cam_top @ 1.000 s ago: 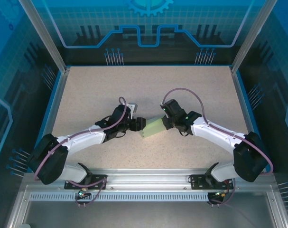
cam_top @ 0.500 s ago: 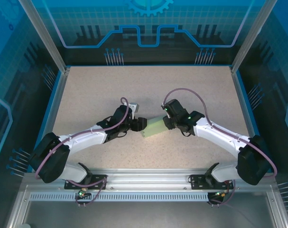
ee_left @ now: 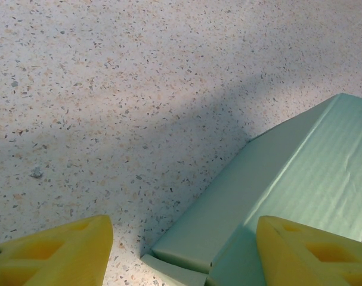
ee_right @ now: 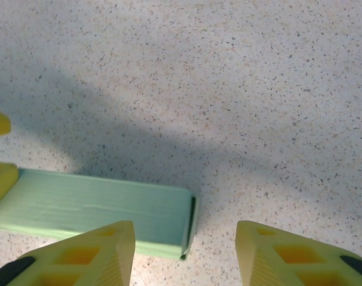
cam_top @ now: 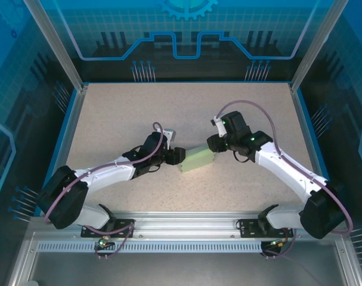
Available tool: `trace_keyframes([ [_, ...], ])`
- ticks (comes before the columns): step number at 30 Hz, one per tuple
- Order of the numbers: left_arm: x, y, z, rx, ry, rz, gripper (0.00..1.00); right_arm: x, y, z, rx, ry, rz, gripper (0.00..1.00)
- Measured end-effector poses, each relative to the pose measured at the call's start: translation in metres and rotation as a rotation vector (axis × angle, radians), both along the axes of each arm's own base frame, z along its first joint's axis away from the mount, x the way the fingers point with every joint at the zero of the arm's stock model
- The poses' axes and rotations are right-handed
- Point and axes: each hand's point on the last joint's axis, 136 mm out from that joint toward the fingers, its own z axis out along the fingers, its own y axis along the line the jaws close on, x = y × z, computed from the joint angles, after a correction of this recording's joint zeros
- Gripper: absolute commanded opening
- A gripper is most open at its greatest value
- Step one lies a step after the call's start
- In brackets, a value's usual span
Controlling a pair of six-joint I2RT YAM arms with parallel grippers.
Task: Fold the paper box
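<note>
Right wrist view: the right claw (ee_right: 185, 235) is seen with its jaws well apart and nothing held between them. It hangs above one end of the box (ee_right: 97, 205), and that short end face is framed between the two yellow fingers (ee_right: 79, 253), apparently untouched. A thin dark slit is shown along that end, so the flap there is judged to be pushed in but perhaps not fully seated.

At the other end, the left claw (ee_left: 183, 229) is also seen with its jaws wide. The box end is straddled rather than pinched: one finger is set over the green card, the other is kept clear of it on bare table (ee_left: 109, 89). A small flap is seen jutting from the lower corner of this end, not yet tucked flat.

From above, the box is found lying flat near the middle of the table, a long slim block set slightly aslant, with one claw at each end and open surface all round.

The sheet is judged to be already formed into its tube, and the step in hand is taken to be the closing of the ends. For the next move, the box would have to be steadied at one end while the loose flap at the left end is pressed inward along its crease. A light push is called for, since thin card is easily buckled or slid across the smooth top
</note>
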Motion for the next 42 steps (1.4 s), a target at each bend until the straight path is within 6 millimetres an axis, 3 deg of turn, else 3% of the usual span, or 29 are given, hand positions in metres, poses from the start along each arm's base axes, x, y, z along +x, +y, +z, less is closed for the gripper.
trace_keyframes([
  [6,0.001,-0.002,0.001,0.005,-0.001,-0.002,0.65,0.008,0.001,-0.026,0.064,0.115,0.018,0.5],
  [12,0.001,-0.004,0.0,0.007,0.001,-0.007,0.66,0.012,-0.001,-0.036,0.109,0.153,0.019,0.49],
  [23,-0.001,-0.005,-0.002,0.013,0.009,-0.012,0.66,0.003,-0.004,-0.063,0.148,0.181,0.008,0.45],
  [34,-0.002,-0.003,0.003,0.013,0.004,-0.006,0.74,0.004,-0.003,-0.063,0.212,0.141,-0.018,0.43],
  [42,-0.009,0.001,0.035,-0.07,-0.044,0.017,0.72,0.004,-0.003,-0.063,0.215,0.139,-0.02,0.43],
])
